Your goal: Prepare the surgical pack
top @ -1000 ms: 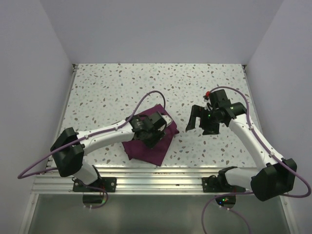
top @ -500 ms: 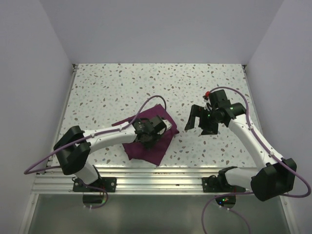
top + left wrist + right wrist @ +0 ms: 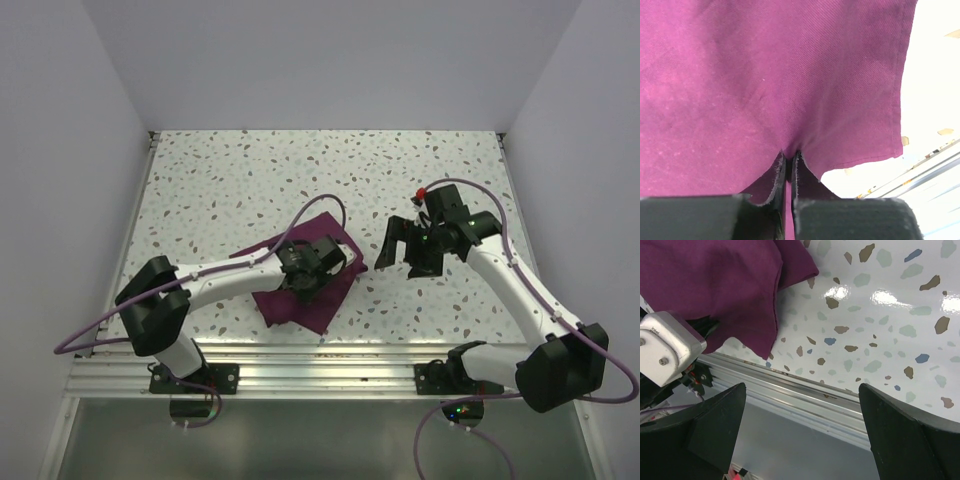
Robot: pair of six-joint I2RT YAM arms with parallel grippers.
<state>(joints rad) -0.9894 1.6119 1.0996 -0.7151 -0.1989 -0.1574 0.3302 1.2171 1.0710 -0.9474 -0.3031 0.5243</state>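
Note:
The surgical pack shows as a folded deep-maroon cloth bundle (image 3: 300,308) on the speckled table, left of centre. My left gripper (image 3: 303,282) sits on top of it. In the left wrist view the jaws (image 3: 789,161) are shut on a pinched ridge of the cloth (image 3: 765,75), which fills most of that view. My right gripper (image 3: 404,250) hangs above the table to the right of the bundle, open and holding nothing. In the right wrist view its wide-apart gripper (image 3: 801,386) frames the table's near edge, with the cloth (image 3: 715,285) at the upper left.
An aluminium rail (image 3: 320,352) runs along the near table edge, also seen as the rail (image 3: 805,400) in the right wrist view. The left arm's white wrist housing (image 3: 667,347) lies beside the cloth. Purple cables (image 3: 315,205) loop over both arms. Walls close in on three sides.
The left gripper has closed from partly open onto a fold of the maroon cloth. The right gripper, still open, has drifted slightly toward the cloth.

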